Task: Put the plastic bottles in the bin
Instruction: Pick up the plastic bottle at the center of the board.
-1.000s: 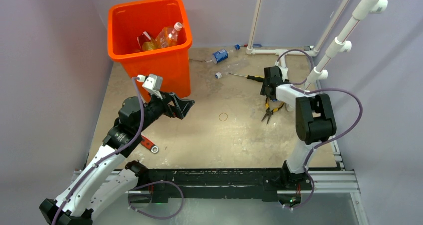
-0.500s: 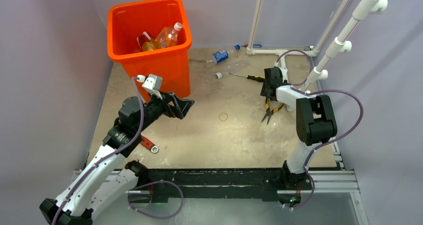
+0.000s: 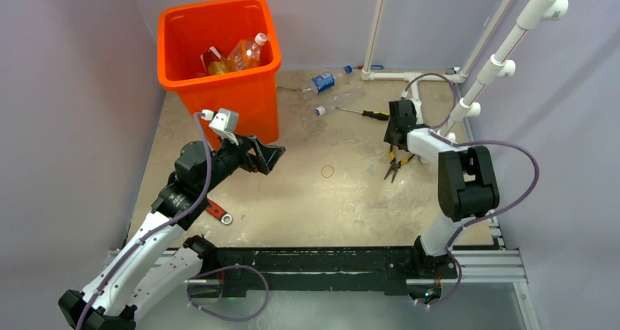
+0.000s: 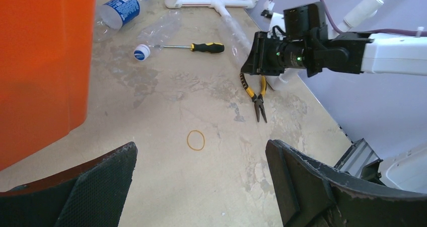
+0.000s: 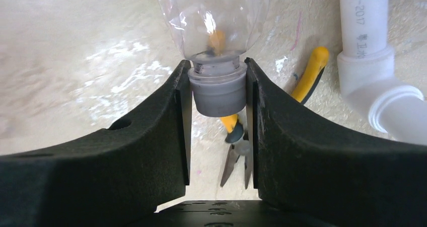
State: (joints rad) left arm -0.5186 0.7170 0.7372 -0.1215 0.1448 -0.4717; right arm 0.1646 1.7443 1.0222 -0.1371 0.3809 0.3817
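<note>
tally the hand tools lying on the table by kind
screwdriver: 1
pliers: 1
wrench: 1
total: 3

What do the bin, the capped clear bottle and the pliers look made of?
Bin: glossy orange moulded plastic, by sheen and rolled rim. Clear bottle: transparent glossy plastic, handle visible through it; cap opaque matte plastic, probably. Pliers: dark metal tips, yellow grips likely rubbery coating.
</note>
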